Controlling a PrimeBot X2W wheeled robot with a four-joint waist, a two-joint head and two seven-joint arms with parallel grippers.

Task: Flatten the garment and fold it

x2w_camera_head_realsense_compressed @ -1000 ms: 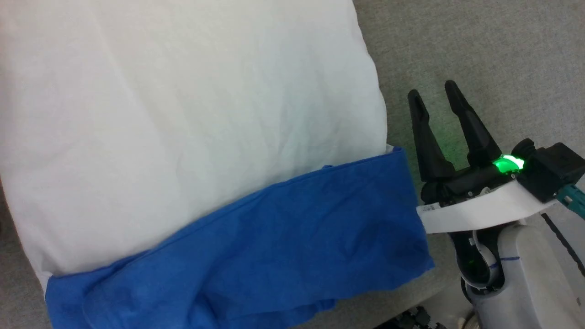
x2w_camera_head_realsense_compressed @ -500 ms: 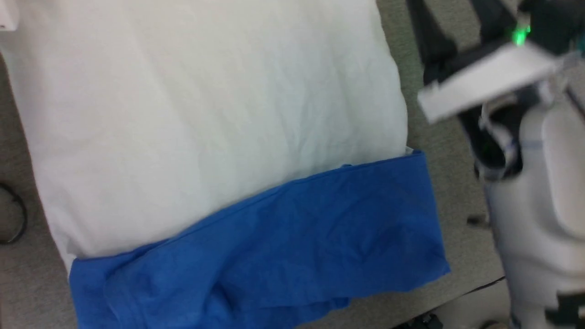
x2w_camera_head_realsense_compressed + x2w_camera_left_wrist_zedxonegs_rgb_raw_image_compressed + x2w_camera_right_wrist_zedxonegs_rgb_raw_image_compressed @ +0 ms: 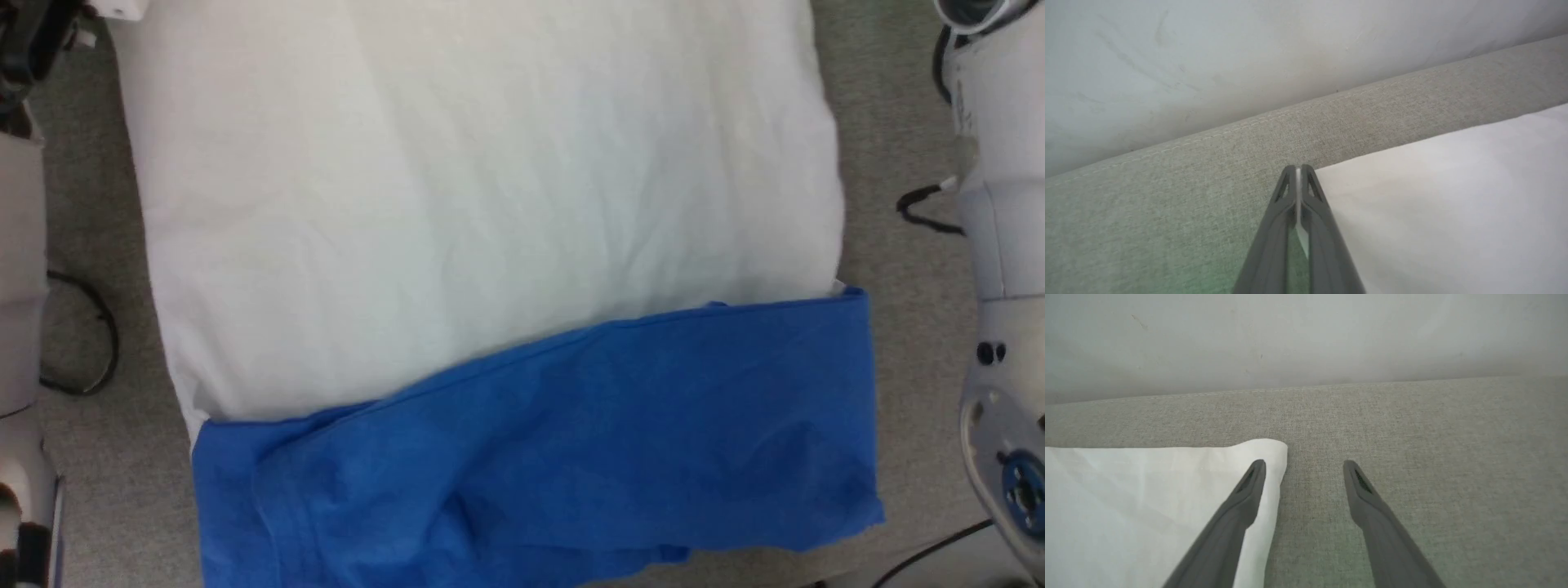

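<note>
At the left, the left gripper has its jaws pressed together at the far left corner of the garment. A thin white sliver shows between the fingers, so I judge that it pinches the cloth's edge. Past its tips, bare grey upholstery runs up to a stitched seam, with a pale wall behind.

In the head view the shirt lies spread on that upholstery. Its white body is fairly smooth, and the blue sleeve is folded across the near end, rumpled at the lower left. A dark cable loops near the garment's left edge.

At the right, the right gripper stands wide open and holds nothing. One finger lies over the garment's far right corner, the other over bare upholstery.

The step in hand looks like taking both far corners for a fold toward the blue end. Next, the right gripper needs to settle onto its corner and close. Then both arms should lift evenly so the thin cloth does not skew.

Room is tight beyond the far edge because of the wall. The free path runs back over the garment toward the robot. The side strips are narrow, and the cable on the left could snag.
</note>
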